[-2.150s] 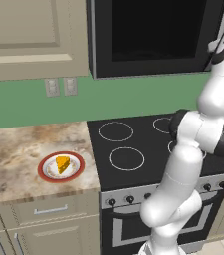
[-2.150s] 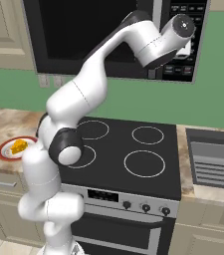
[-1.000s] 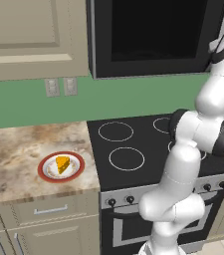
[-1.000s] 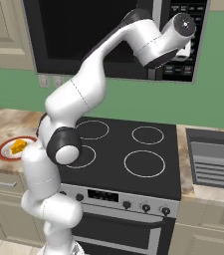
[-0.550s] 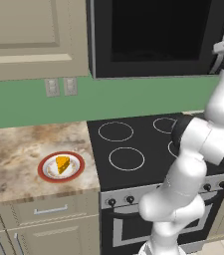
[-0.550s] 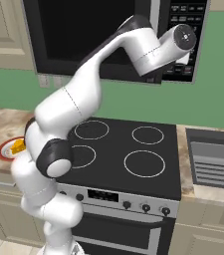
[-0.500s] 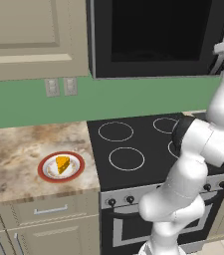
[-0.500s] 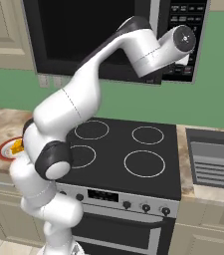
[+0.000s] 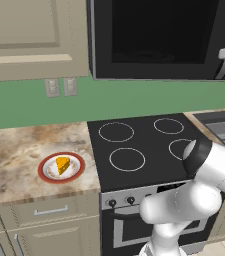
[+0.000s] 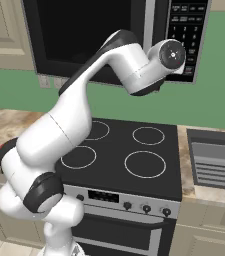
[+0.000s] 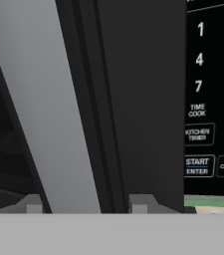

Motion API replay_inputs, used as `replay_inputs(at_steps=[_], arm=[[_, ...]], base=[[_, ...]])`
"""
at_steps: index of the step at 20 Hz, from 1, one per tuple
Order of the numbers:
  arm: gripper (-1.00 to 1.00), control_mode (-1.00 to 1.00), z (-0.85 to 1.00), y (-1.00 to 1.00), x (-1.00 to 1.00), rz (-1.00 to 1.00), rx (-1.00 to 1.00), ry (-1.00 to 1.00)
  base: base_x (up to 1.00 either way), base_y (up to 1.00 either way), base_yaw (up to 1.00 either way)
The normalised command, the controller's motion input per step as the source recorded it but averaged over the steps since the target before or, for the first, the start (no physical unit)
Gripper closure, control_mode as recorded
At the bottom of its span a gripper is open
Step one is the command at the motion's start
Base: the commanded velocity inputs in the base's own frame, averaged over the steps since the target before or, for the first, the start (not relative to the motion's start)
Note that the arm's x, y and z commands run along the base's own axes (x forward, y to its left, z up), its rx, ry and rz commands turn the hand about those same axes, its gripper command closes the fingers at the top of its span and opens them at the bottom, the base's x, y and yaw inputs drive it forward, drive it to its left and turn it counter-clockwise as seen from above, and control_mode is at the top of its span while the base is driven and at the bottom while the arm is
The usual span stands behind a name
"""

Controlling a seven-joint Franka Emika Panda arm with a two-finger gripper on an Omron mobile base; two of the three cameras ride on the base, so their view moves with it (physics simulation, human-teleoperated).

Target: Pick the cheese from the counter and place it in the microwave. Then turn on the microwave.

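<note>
- One small orange-yellow cheese wedge (image 9: 62, 164) lies on its red-rimmed white plate (image 9: 48, 176), left worktop (image 9: 14, 155): light, soft; pinch its flat sides.
- Hand (image 11: 86, 203) open, fingers either side of the black microwave's (image 9: 159, 37) silver door handle (image 11: 54, 109).

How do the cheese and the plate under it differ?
The cheese is an orange-yellow wedge; the plate is round and white with a red rim. The cheese is much smaller, and the plate carries it. Both sit on the counter, left of the stove.

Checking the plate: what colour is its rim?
Red, around the round white plate; clearest in the left base view.
</note>
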Motion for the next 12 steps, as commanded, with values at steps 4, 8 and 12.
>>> replay_inputs(at_steps=[4,8,12], arm=[[1.0,-1.0,0.13,0.04,-0.58,0.0,0.0,-0.01],[1.0,-1.0,0.18,0.01,-0.55,0.0,0.0,0.0],[1.0,-1.0,0.23,0.0,-0.53,0.0,0.0,0.0]], base=[[0.0,0.0,0.0],[0.0,0.0,0.0],[0.0,0.0,0.0]])
